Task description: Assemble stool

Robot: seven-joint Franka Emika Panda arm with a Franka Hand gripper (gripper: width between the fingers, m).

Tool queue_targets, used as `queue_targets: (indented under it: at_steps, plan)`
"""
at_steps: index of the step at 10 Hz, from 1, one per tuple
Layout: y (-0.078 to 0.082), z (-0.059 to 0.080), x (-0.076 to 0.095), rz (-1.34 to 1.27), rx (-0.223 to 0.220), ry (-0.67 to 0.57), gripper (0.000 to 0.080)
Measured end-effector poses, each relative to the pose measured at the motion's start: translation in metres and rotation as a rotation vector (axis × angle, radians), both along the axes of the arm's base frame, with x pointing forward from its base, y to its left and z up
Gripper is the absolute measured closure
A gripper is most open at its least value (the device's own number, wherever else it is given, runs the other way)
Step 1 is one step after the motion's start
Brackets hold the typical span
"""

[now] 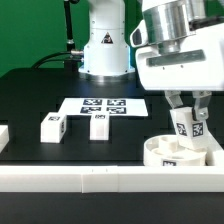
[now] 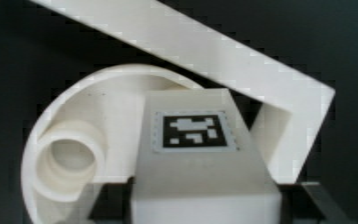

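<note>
My gripper (image 1: 187,112) is shut on a white stool leg (image 1: 186,124) with a black-and-white tag, holding it upright just above the round white seat (image 1: 165,152) at the front right of the table. In the wrist view the held leg (image 2: 197,150) fills the middle between the dark fingers (image 2: 119,200), and the seat (image 2: 91,130) with a round socket (image 2: 73,156) lies below and beside it. Two more tagged legs (image 1: 53,126) (image 1: 99,124) lie on the black table toward the exterior view's left.
The marker board (image 1: 102,106) lies flat behind the two loose legs. A long white rail (image 1: 90,178) runs along the table's front edge and another (image 2: 211,50) crosses the wrist view past the seat. The robot's white base (image 1: 104,45) stands at the back.
</note>
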State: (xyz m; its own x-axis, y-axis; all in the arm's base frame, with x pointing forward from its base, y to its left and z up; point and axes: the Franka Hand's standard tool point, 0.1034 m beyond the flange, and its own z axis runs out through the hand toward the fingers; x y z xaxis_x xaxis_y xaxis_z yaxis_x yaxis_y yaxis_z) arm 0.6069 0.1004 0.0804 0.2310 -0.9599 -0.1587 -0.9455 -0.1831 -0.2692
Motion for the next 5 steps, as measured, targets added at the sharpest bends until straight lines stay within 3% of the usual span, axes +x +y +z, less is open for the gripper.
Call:
queue_targets:
  at_steps: [1, 3, 5]
  plan:
    - [0.0006, -0.0012, -0.0003, -0.163, 0.064, 0.033, 0.0462]
    - [0.0031, -0.0018, -0.0005, -0.414, 0.149, 0.090, 0.0462]
    - [0.0030, -0.0019, -0.0005, -0.561, 0.193, 0.123, 0.0462]
